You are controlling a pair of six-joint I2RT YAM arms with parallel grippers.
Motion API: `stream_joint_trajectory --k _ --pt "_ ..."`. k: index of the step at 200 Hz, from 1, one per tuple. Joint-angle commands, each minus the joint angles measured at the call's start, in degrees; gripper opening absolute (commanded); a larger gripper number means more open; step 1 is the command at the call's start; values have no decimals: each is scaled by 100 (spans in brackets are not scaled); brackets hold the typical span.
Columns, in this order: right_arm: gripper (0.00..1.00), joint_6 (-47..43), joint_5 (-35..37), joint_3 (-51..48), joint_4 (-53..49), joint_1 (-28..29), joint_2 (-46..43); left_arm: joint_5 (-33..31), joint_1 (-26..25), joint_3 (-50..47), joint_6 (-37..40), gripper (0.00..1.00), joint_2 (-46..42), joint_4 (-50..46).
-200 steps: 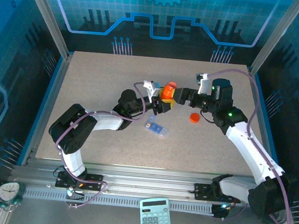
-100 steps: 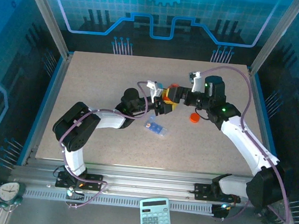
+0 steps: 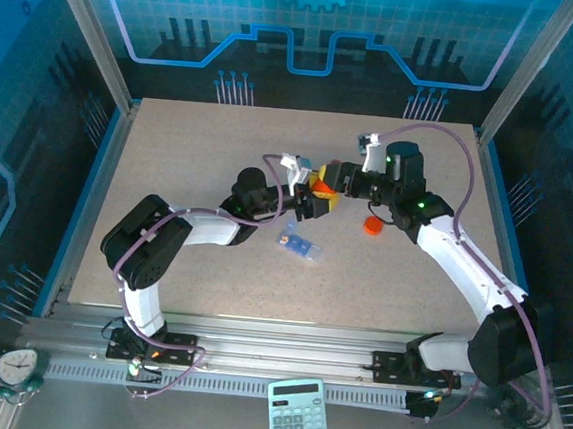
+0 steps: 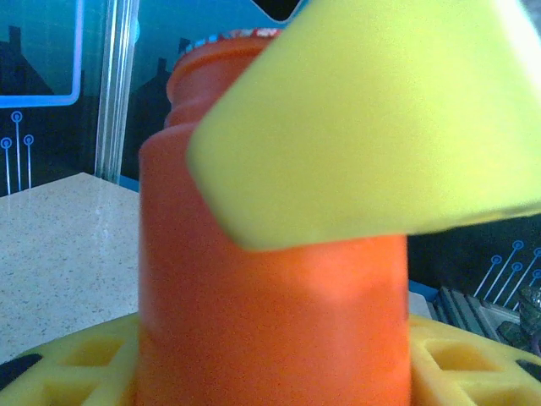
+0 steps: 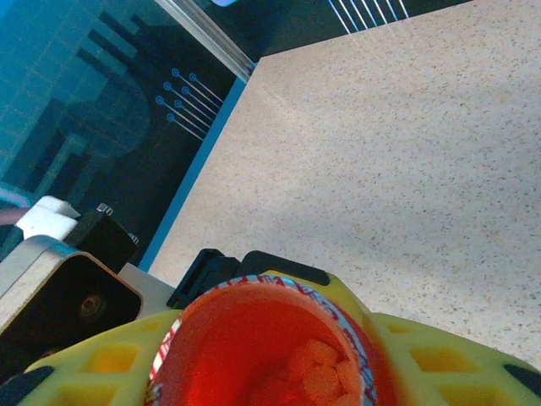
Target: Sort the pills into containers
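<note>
An orange bottle (image 3: 321, 188) stands uncapped at the table's middle, held above the surface. My left gripper (image 3: 311, 201) is shut on its lower body; its yellow fingers (image 4: 76, 365) flank the bottle (image 4: 270, 321). My right gripper (image 3: 332, 182) has come in from the right and is shut round the bottle's mouth (image 5: 262, 292), yellow fingers (image 5: 439, 364) pressed to both sides. Orange pills (image 5: 325, 376) lie inside. One right finger (image 4: 380, 127) crosses the bottle's top in the left wrist view. The blue pill box with its containers (image 3: 299, 245) lies on the table just below the grippers.
The round orange cap (image 3: 372, 224) lies on the table right of the bottle, under the right arm. A calculator (image 3: 297, 416) and a small clock (image 3: 17, 367) sit off the table at the front. Blue walls ring the work surface.
My right gripper has slid left to the bottle and closed its jaws on the mouth. The left gripper keeps its hold, almost unmoved.
</note>
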Motion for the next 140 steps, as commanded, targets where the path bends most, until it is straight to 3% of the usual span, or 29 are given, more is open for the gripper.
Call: stream_joint_trajectory --k 1,57,98,114,140 --pt "38 788 -319 -288 689 -190 -103 118 -35 86 10 26 -129 364" --pt "35 1213 -473 -514 1066 -335 -186 162 -30 6 50 33 -243 233" --pt "38 1303 -477 -574 1095 -335 -256 241 -27 9 -4 24 -214 277" --pt "47 1283 -463 -543 1031 -339 -288 244 -32 46 -26 21 -207 275" --pt "74 1155 -426 -474 800 -434 -428 258 -18 73 -35 18 -221 256"
